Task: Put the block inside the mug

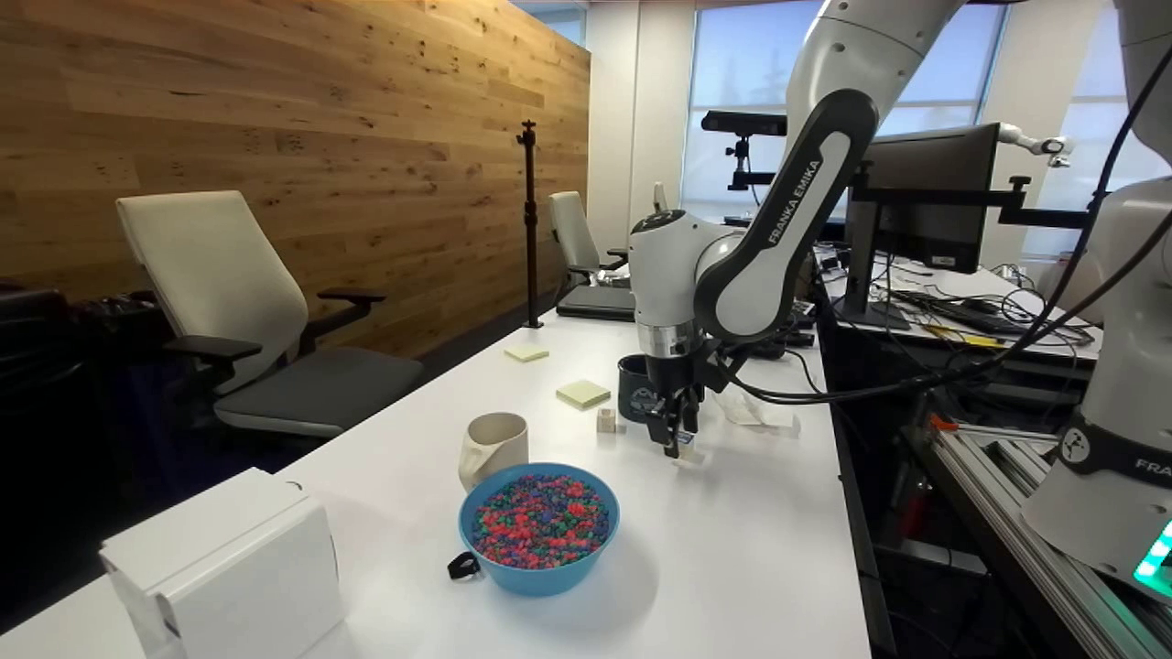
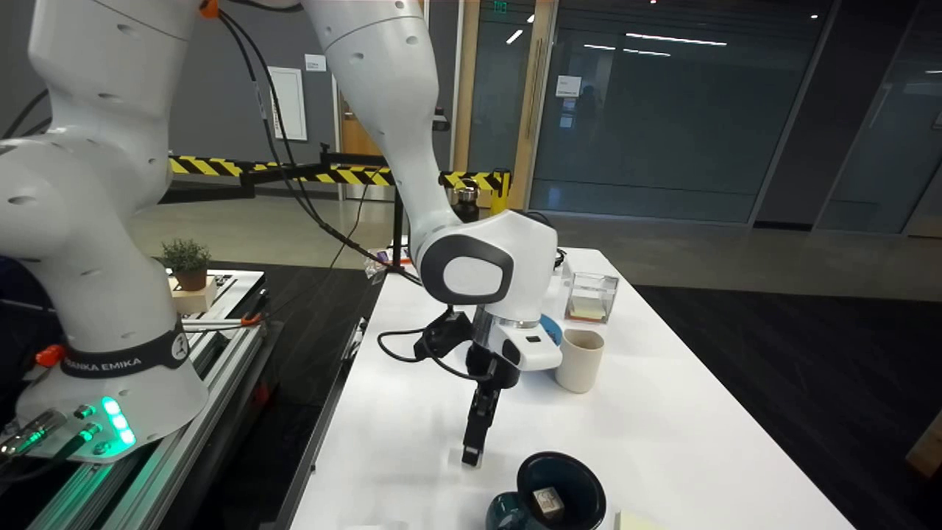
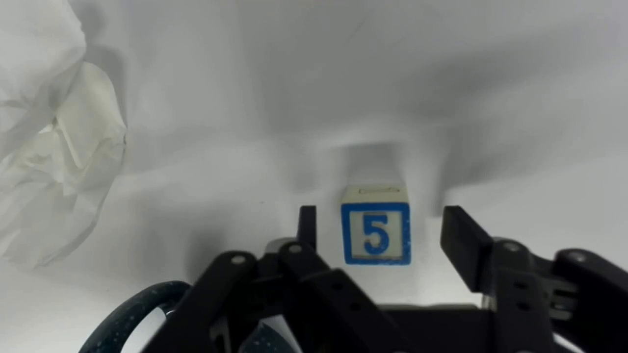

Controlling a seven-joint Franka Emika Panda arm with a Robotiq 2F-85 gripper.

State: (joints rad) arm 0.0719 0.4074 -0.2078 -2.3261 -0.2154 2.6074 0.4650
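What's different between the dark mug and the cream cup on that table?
Color: the dark mug is a deep blue-green, while the cream cup is pale.
Marking: the mug carries a light print; no print shows on the cup.
Contents: a pale block sits inside the mug; none is visible in the cup, whose bottom is hidden.
Both stand upright on the white table.

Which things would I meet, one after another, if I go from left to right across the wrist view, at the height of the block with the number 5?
Crumpled white paper → one black gripper finger → the block with the blue 5 → the opposite black gripper finger.
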